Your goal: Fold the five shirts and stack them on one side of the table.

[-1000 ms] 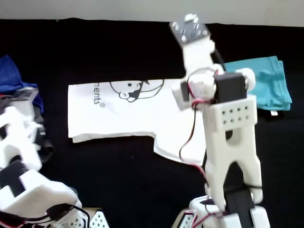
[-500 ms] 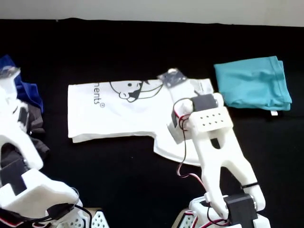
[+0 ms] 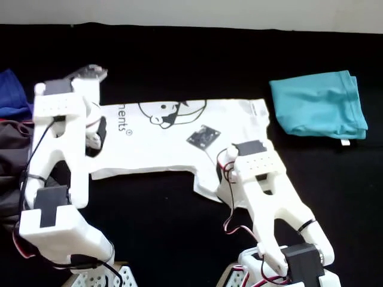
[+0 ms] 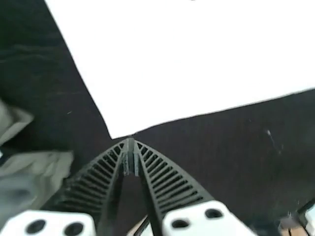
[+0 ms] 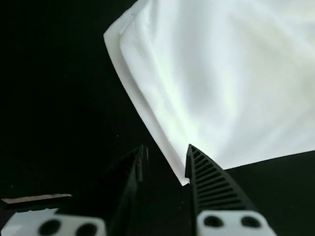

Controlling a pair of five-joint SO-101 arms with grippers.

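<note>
White shirt (image 3: 161, 146) had its near left corner right at the tips of the left pincer (image 4: 129, 147). That pincer's ribbed black fingers were pressed together at the tips. Whether they held any cloth could not be told. The right pincer (image 5: 165, 160) was open, its fingers apart on either side of the shirt's near right hem corner, which lay between them on the worktop (image 3: 179, 60).

From above, the white shirt lay folded in half in the middle of the black worktop, with a printed side facing up. The left arm stood over its left edge and the right arm over its lower right part.

A folded teal shirt (image 3: 320, 110) lay on the right side of the worktop, apart from the white shirt. At the far left edge sat a blue shirt (image 3: 11, 95), with a crumpled grey cloth (image 3: 12, 167) just beside it, near the left arm.
</note>
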